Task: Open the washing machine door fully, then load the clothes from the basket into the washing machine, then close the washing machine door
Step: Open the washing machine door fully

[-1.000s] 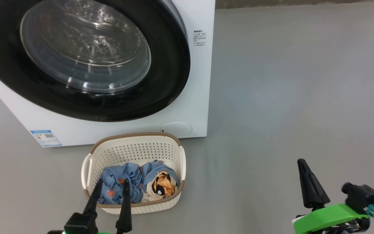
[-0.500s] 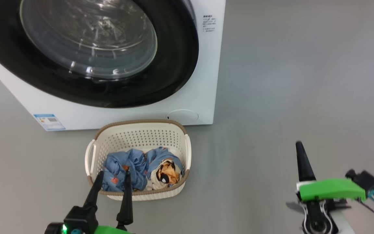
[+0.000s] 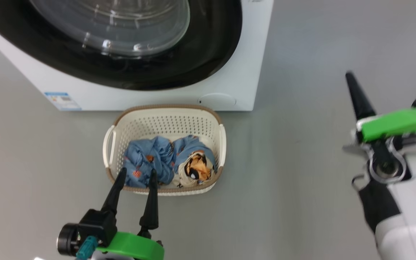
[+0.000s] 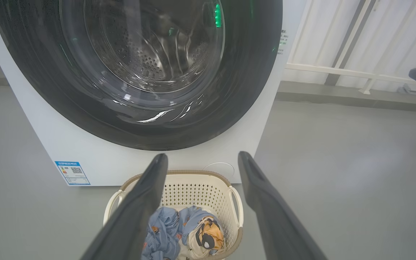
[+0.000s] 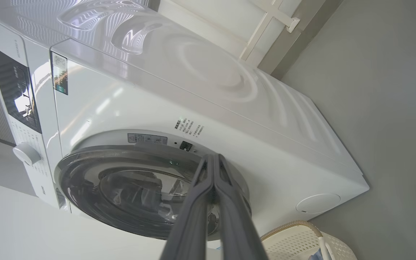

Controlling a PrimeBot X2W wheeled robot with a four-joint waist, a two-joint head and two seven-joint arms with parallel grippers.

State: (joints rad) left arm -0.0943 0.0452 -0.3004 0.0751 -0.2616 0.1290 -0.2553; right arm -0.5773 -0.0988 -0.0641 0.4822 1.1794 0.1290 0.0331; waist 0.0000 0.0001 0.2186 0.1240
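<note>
The white washing machine [image 3: 246, 68] stands at the top of the head view. Its round black-rimmed door [image 3: 211, 54] stands ajar. Just before it on the floor sits the cream basket [image 3: 168, 121] holding the blue clothes [image 3: 155, 160] with an orange cartoon patch. My left gripper [image 3: 138, 172] is open, its fingertips over the basket's near rim and holding nothing. The left wrist view looks between those fingers [image 4: 146, 202] at the door [image 4: 251, 72] and basket [image 4: 190, 187]. My right gripper [image 3: 349, 76] is shut and empty, raised to the right; its own view points it [image 5: 213, 157] at the door's edge [image 5: 85, 159].
Grey floor surrounds the machine and basket, with wide room to the right. A blue label sticker [image 3: 62, 101] marks the machine's lower left and a round cover [image 3: 217, 99] its lower right. White railings [image 4: 356, 68] stand behind the machine. The control panel [image 5: 14, 97] is on the front.
The camera has shifted, so machine and basket sit higher in the picture. My right arm has swung forward, still shut. The left gripper stays open by the basket's near rim.
</note>
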